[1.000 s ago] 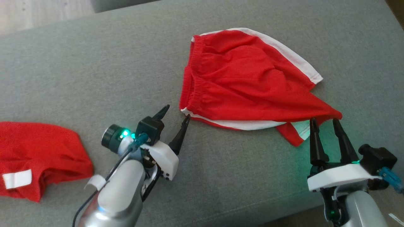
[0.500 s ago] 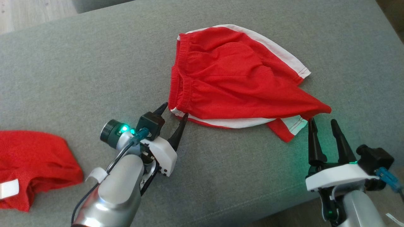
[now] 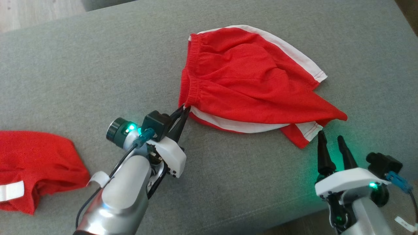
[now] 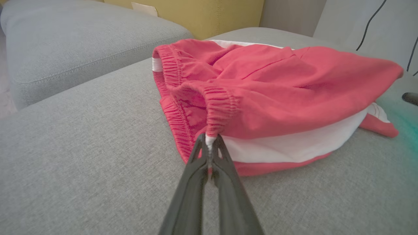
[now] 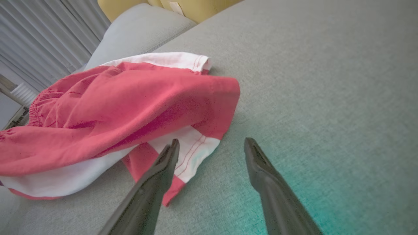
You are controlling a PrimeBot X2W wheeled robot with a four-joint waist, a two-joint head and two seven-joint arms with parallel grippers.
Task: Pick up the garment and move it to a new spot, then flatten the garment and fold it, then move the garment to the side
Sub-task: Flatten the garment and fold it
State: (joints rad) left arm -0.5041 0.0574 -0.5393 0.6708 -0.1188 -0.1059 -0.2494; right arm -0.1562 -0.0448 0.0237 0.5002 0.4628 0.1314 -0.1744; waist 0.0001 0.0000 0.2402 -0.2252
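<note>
The garment, red shorts with white side stripes (image 3: 248,81), lies crumpled on the grey cushion (image 3: 81,65). My left gripper (image 3: 183,111) is shut on the near corner of the elastic waistband, where red meets the white stripe (image 4: 209,138). My right gripper (image 3: 330,136) stands open just short of the shorts' leg hem (image 3: 305,130), fingers apart and touching nothing. In the right wrist view the hem (image 5: 192,153) lies beside the left finger (image 5: 163,166).
A second red garment with a white label (image 3: 36,163) lies at the cushion's left. The cushion's front edge runs under my right arm. Another grey cushion (image 4: 81,36) and a yellow surface (image 4: 196,13) stand behind.
My left gripper has closed on the waistband corner; it was open beside it before. The right gripper has come down slightly beside the hem. The camera shifted a little.
</note>
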